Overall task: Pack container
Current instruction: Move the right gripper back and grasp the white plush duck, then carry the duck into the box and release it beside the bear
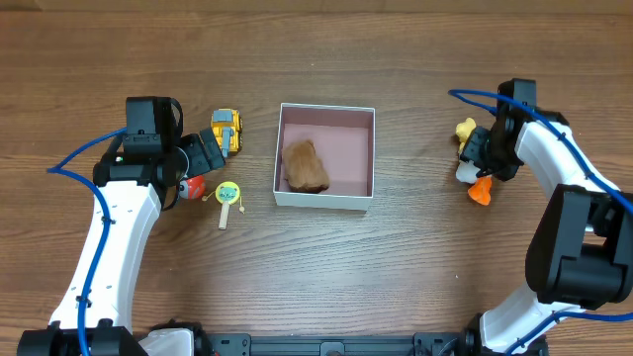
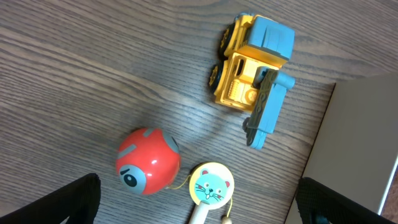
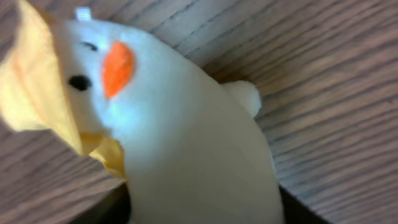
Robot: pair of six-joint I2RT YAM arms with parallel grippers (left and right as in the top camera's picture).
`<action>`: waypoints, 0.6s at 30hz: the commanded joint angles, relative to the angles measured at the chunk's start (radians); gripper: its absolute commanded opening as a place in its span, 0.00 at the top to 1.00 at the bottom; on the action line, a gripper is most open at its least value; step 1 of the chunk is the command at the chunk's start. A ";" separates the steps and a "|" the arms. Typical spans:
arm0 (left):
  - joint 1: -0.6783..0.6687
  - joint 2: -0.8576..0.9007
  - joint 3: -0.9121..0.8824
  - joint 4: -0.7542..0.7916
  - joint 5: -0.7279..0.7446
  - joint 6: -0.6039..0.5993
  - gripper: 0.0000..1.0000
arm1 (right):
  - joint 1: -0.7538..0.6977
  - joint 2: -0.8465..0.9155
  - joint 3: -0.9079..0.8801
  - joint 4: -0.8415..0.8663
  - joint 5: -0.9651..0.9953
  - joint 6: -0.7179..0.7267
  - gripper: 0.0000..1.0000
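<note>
The container [image 1: 324,201], a white-walled square box with a pink inside, sits mid-table and holds a brown plush [image 1: 306,166]. Its wall shows at the right of the left wrist view [image 2: 367,143]. My left gripper [image 1: 203,158] is open and empty [image 2: 199,211], just above a red ball [image 2: 147,160] and a cat-face rattle [image 2: 211,183]. A yellow and blue toy truck [image 2: 252,68] lies beyond them. My right gripper [image 1: 487,153] is closing on a white plush duck [image 3: 186,137] with a yellow hat, down at the table [image 1: 468,168].
The ball [image 1: 194,187], rattle [image 1: 227,195] and truck [image 1: 226,131] lie just left of the container. The duck's orange feet [image 1: 480,191] point toward the front edge. The table is dark wood.
</note>
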 commanded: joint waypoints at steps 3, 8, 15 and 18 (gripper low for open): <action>-0.006 0.004 0.024 0.002 0.010 0.023 0.00 | 0.003 -0.013 -0.019 -0.069 -0.040 -0.006 0.96; -0.006 0.004 0.024 0.002 0.010 0.023 0.00 | 0.060 -0.120 0.063 -0.199 -0.061 0.027 0.96; -0.006 0.004 0.024 0.002 0.010 0.023 0.00 | 0.298 -0.354 0.093 -0.226 -0.199 0.114 0.96; -0.006 0.004 0.024 0.002 0.010 0.023 0.00 | 0.430 -0.401 0.093 -0.172 -0.173 0.188 0.96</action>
